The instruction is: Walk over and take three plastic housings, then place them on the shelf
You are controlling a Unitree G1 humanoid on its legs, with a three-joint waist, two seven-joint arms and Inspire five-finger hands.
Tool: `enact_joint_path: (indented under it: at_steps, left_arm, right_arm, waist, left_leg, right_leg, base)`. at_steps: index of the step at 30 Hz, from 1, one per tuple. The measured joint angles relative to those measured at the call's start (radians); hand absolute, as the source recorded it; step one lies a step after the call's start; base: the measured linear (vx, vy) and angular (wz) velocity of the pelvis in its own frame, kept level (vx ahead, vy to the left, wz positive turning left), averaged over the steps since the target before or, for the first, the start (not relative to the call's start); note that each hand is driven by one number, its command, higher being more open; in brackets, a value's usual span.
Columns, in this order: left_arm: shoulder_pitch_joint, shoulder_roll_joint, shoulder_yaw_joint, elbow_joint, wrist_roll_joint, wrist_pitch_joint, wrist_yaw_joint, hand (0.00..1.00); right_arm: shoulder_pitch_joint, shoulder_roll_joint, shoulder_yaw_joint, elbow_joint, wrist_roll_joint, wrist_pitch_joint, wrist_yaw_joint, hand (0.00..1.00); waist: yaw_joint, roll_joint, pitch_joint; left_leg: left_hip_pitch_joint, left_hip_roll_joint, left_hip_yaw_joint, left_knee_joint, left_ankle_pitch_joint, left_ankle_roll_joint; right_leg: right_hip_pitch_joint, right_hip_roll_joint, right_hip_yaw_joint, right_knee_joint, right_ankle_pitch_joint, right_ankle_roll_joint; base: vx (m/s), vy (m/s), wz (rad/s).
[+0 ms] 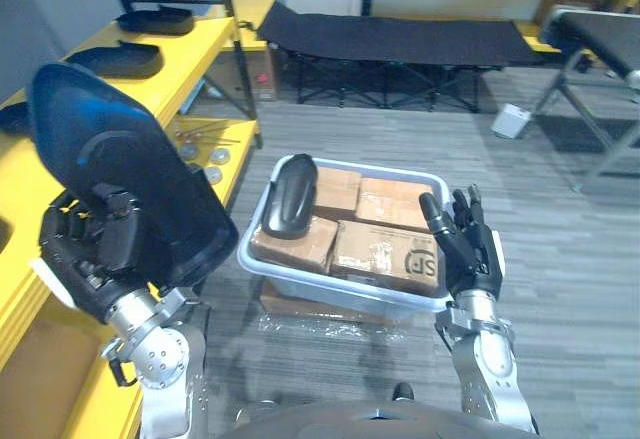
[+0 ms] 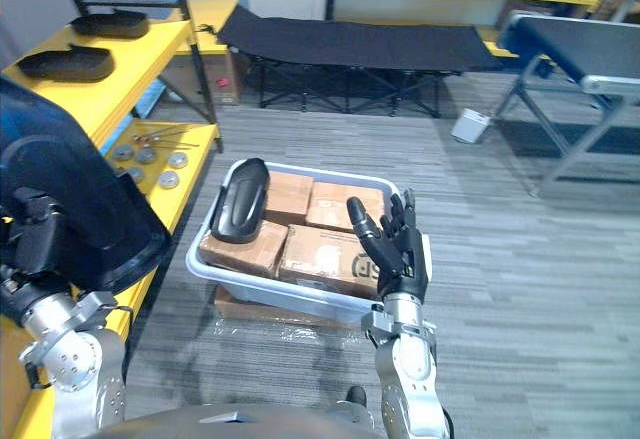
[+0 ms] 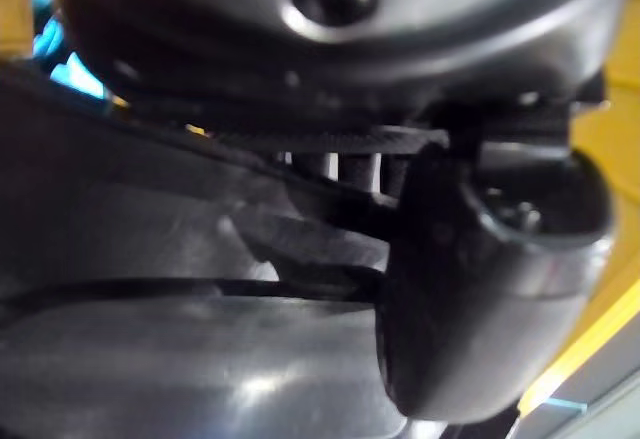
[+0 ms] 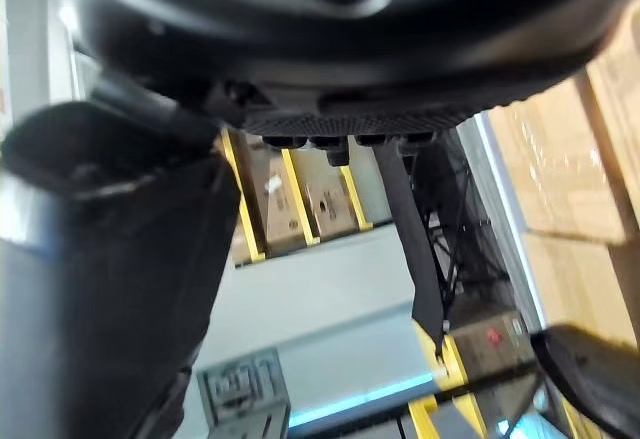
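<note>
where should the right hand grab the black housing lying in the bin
Probably across its narrow middle, from above and from the right. The loose housing lies domed side up on the cardboard boxes in the bin, its long edges free, and the open right hand stands at the bin's right end. The left hand holds another housing.

The upright housing (image 1: 110, 149) is smooth, glossy black plastic, the lying housing (image 1: 290, 194) similar but duller, the boxes (image 1: 375, 249) matt brown cardboard, the bin (image 1: 340, 291) smooth pale plastic, the yellow shelf (image 1: 200, 47) perhaps painted metal.
</note>
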Motion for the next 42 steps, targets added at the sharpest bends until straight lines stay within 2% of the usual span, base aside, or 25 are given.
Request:
enact_joint_path:
  at_steps: [3, 7, 8, 9, 11, 12, 15, 17, 18, 19, 20, 21, 22, 27, 32, 33, 34, 35, 36, 37, 38, 39, 40, 41, 42]
  left_arm:
    - [0.000, -0.011, 0.085, -0.059, 0.001, 0.000, -0.013, 0.00]
    - [0.007, -0.016, 0.175, -0.075, -0.002, -0.013, -0.096, 0.00]
    - [0.019, -0.020, 0.188, -0.076, -0.007, -0.018, -0.130, 0.00]
    - [0.026, -0.014, 0.188, -0.076, -0.016, -0.018, -0.179, 0.00]
    - [0.029, -0.013, 0.170, -0.071, -0.053, -0.018, -0.260, 0.00]
    - [0.049, -0.015, 0.159, -0.072, -0.075, -0.019, -0.301, 0.00]
    - [0.099, -0.017, 0.154, -0.072, -0.093, -0.018, -0.348, 0.00]
    - [0.115, -0.016, 0.128, -0.072, -0.092, -0.019, -0.379, 0.00]
    - [0.110, -0.016, 0.107, -0.072, -0.094, -0.019, -0.409, 0.00]
    - [0.101, -0.014, 0.089, -0.072, -0.098, -0.020, -0.438, 0.00]
    - [0.095, -0.007, 0.068, -0.071, -0.105, -0.021, -0.459, 0.00]
    - [0.095, -0.003, 0.037, -0.066, -0.111, -0.021, -0.478, 0.00]
    - [0.096, -0.004, 0.008, -0.055, -0.110, -0.021, -0.480, 0.00]
    - [0.099, -0.003, -0.006, -0.042, -0.110, -0.021, -0.426, 0.00]
    - [0.081, 0.013, -0.002, -0.042, -0.110, -0.020, -0.421, 0.00]
    - [0.061, 0.022, 0.005, -0.042, -0.110, -0.020, -0.427, 0.00]
    - [0.051, 0.029, 0.007, -0.042, -0.110, -0.020, -0.428, 0.00]
    - [0.042, 0.040, 0.015, -0.042, -0.110, -0.020, -0.432, 0.00]
    - [0.016, 0.040, 0.023, -0.035, -0.109, -0.015, -0.433, 0.00]
    - [0.002, 0.039, 0.022, -0.033, -0.108, -0.009, -0.433, 0.00]
    - [-0.010, 0.045, 0.029, -0.035, -0.104, -0.007, -0.431, 0.00]
    - [-0.019, 0.063, 0.040, -0.036, -0.089, -0.006, -0.419, 0.00]
    - [-0.025, 0.067, 0.042, -0.035, -0.084, -0.002, -0.410, 0.00]
    - [-0.039, 0.067, 0.042, -0.028, -0.084, 0.008, -0.393, 0.00]
    - [-0.043, 0.065, 0.040, -0.025, -0.083, 0.008, -0.388, 0.00]
  right_arm:
    - [-0.100, -0.008, 0.053, 0.050, -0.005, 0.001, 0.005, 1.00]
    - [-0.167, -0.013, 0.083, 0.088, -0.014, 0.001, 0.029, 1.00]
    - [-0.187, -0.015, 0.096, 0.103, -0.047, 0.002, 0.019, 1.00]
    - [-0.193, -0.013, 0.107, 0.103, -0.070, 0.002, -0.004, 1.00]
    - [-0.191, -0.016, 0.104, 0.103, -0.084, 0.007, -0.048, 1.00]
    - [-0.190, -0.015, 0.096, 0.102, -0.085, 0.020, -0.069, 1.00]
    - [-0.182, -0.009, 0.068, 0.103, -0.085, 0.029, -0.087, 1.00]
    - [-0.161, -0.007, 0.025, 0.103, -0.085, 0.029, -0.087, 1.00]
    - [-0.144, -0.005, -0.011, 0.102, -0.086, 0.027, -0.086, 1.00]
    - [-0.133, -0.004, -0.043, 0.102, -0.092, 0.027, -0.087, 1.00]
    - [-0.121, -0.004, -0.069, 0.101, -0.107, 0.026, -0.089, 1.00]
    - [-0.101, -0.009, -0.095, 0.100, -0.120, 0.026, -0.091, 1.00]
    - [-0.084, -0.011, -0.111, 0.100, -0.120, 0.025, -0.092, 1.00]
    - [-0.089, -0.003, -0.107, 0.100, -0.115, -0.012, -0.025, 1.00]
    - [-0.137, 0.026, -0.093, 0.100, -0.113, -0.031, -0.017, 1.00]
    - [-0.143, 0.046, -0.098, 0.100, -0.114, -0.035, -0.023, 1.00]
    - [-0.142, 0.053, -0.100, 0.100, -0.115, -0.036, -0.025, 1.00]
    - [-0.136, 0.057, -0.098, 0.100, -0.121, -0.036, -0.027, 1.00]
    - [-0.134, 0.058, -0.096, 0.100, -0.123, -0.037, -0.027, 1.00]
    - [-0.133, 0.057, -0.097, 0.101, -0.123, -0.037, -0.027, 1.00]
    - [-0.137, 0.057, -0.097, 0.101, -0.128, -0.037, -0.027, 1.00]
    - [-0.143, 0.064, -0.090, 0.101, -0.156, -0.038, -0.024, 1.00]
    - [-0.148, 0.067, -0.088, 0.101, -0.164, -0.038, -0.018, 1.00]
    - [-0.151, 0.066, -0.090, 0.100, -0.175, -0.039, -0.003, 1.00]
    - [-0.150, 0.066, -0.093, 0.100, -0.183, -0.039, 0.007, 1.00]
  waist:
    - [0.055, -0.002, -0.003]
    - [0.126, -0.008, -0.009]
    - [0.133, -0.006, -0.012]
    - [0.128, -0.006, -0.013]
    - [0.111, -0.016, -0.017]
    - [0.128, -0.012, -0.014]
    - [0.142, -0.013, -0.015]
    - [0.134, -0.003, -0.008]
    - [0.112, -0.001, -0.005]
    - [0.095, 0.000, 0.010]
    - [0.083, 0.006, 0.028]
    - [0.067, 0.014, 0.047]
    - [0.064, 0.025, 0.056]
    - [0.067, 0.038, 0.090]
    - [0.069, 0.007, 0.124]
    - [0.070, -0.022, 0.133]
    - [0.073, -0.027, 0.135]
    - [0.080, -0.031, 0.130]
    - [0.062, -0.035, 0.125]
    - [0.055, -0.036, 0.123]
    - [0.053, -0.038, 0.121]
    - [0.044, -0.045, 0.118]
    - [0.037, -0.044, 0.118]
    - [0.032, -0.044, 0.119]
    - [0.029, -0.039, 0.122]
  left_leg:
    - [-0.059, -0.008, -0.095, 0.017, 0.009, 0.000]
    - [-0.110, -0.040, -0.211, 0.017, 0.033, -0.002]
    - [-0.131, -0.051, -0.265, 0.020, 0.039, 0.000]
    - [-0.164, -0.068, -0.346, 0.026, 0.046, 0.009]
    - [-0.200, -0.095, -0.473, 0.022, 0.070, 0.004]
    - [-0.199, -0.103, -0.517, 0.002, 0.091, -0.004]
    - [-0.203, -0.115, -0.552, -0.014, 0.136, -0.009]
    - [-0.212, -0.127, -0.500, -0.026, 0.181, 0.014]
    - [-0.243, -0.133, -0.387, -0.026, 0.224, 0.060]
    - [-0.261, -0.128, -0.273, -0.023, 0.234, 0.119]
    - [-0.274, -0.103, -0.150, -0.010, 0.230, 0.154]
    - [-0.276, -0.077, -0.029, -0.003, 0.232, 0.153]
    - [-0.275, -0.073, 0.012, -0.005, 0.239, 0.146]
    - [-0.274, -0.085, 0.070, 0.022, 0.242, 0.140]
    - [-0.311, -0.103, 0.092, 0.204, 0.136, 0.163]
    - [-0.332, -0.117, 0.099, 0.281, 0.088, 0.201]
    - [-0.341, -0.123, 0.108, 0.345, 0.051, 0.221]
    - [-0.333, -0.140, 0.123, 0.406, -0.033, 0.210]
    - [-0.333, -0.169, 0.099, 0.417, -0.059, 0.204]
    - [-0.330, -0.183, 0.083, 0.405, -0.061, 0.208]
    - [-0.310, -0.197, 0.064, 0.361, -0.061, 0.211]
    - [-0.285, -0.204, 0.033, 0.308, -0.056, 0.221]
    - [-0.273, -0.212, 0.013, 0.285, -0.048, 0.233]
    - [-0.230, -0.222, -0.013, 0.235, -0.035, 0.253]
    - [-0.179, -0.226, -0.030, 0.191, -0.031, 0.253]
  right_leg:
    - [0.019, -0.003, -0.088, 0.000, -0.004, 0.006]
    - [0.058, -0.017, -0.194, 0.007, -0.021, 0.009]
    - [0.067, -0.020, -0.198, 0.034, -0.051, -0.004]
    - [0.069, -0.008, -0.134, 0.085, -0.150, -0.031]
    - [0.075, 0.038, -0.043, 0.138, -0.258, -0.015]
    - [0.079, 0.037, -0.055, 0.184, -0.298, -0.016]
    - [0.113, 0.038, -0.115, 0.219, -0.321, 0.001]
    - [0.147, 0.038, -0.166, 0.214, -0.322, 0.000]
    - [0.162, 0.038, -0.219, 0.209, -0.325, -0.004]
    - [0.177, 0.040, -0.258, 0.206, -0.326, -0.003]
    - [0.191, 0.042, -0.294, 0.205, -0.330, 0.004]
    - [0.205, 0.036, -0.327, 0.219, -0.340, 0.022]
    - [0.202, 0.024, -0.331, 0.237, -0.352, 0.030]
    - [0.138, -0.035, -0.243, 0.334, -0.397, 0.036]
    - [0.153, -0.102, -0.231, 0.404, -0.443, 0.064]
    - [0.170, -0.132, -0.239, 0.412, -0.454, 0.059]
    - [0.187, -0.141, -0.246, 0.412, -0.459, 0.053]
    - [0.217, -0.154, -0.252, 0.432, -0.474, 0.009]
    - [0.180, -0.187, -0.205, 0.568, -0.428, -0.057]
    - [0.136, -0.204, -0.172, 0.644, -0.383, -0.103]
    - [0.059, -0.212, -0.089, 0.757, -0.258, -0.143]
    - [-0.006, -0.194, -0.018, 0.853, -0.240, -0.100]
    - [-0.036, -0.173, 0.001, 0.894, -0.283, -0.091]
    - [-0.076, -0.127, 0.016, 0.917, -0.357, -0.095]
    - [-0.099, -0.074, 0.014, 0.879, -0.401, -0.107]
  base:
    - [0.01, -0.008, 0.80]
    - [0.03, 0.007, 0.94]
    - [0.06, 0.028, 1.45]
    - [0.06, -0.008, 1.75]
    - [0.05, -0.084, 2.08]
    - [0.06, -0.092, 1.69]
    - [0.06, -0.084, 0.97]
    - [-0.01, -0.054, 1.05]
    - [-0.04, 0.005, 1.41]
    - [-0.07, 0.038, 1.47]
    - [-0.09, 0.048, 1.27]
    - [-0.12, 0.061, 1.02]
    - [-0.10, 0.059, 0.60]
    - [-0.10, 0.084, -0.20]
    - [0.00, 0.065, -0.02]
    - [0.10, 0.134, 0.25]
    - [0.18, 0.173, 0.23]
    - [0.26, 0.217, 0.44]
    - [0.25, 0.197, 0.62]
    - [0.24, 0.214, 0.81]
    - [0.26, 0.205, 0.64]
    - [0.27, 0.158, 0.54]
    - [0.29, 0.091, 0.57]
    - [0.36, 0.081, 0.57]
    - [0.37, 0.091, 0.57]
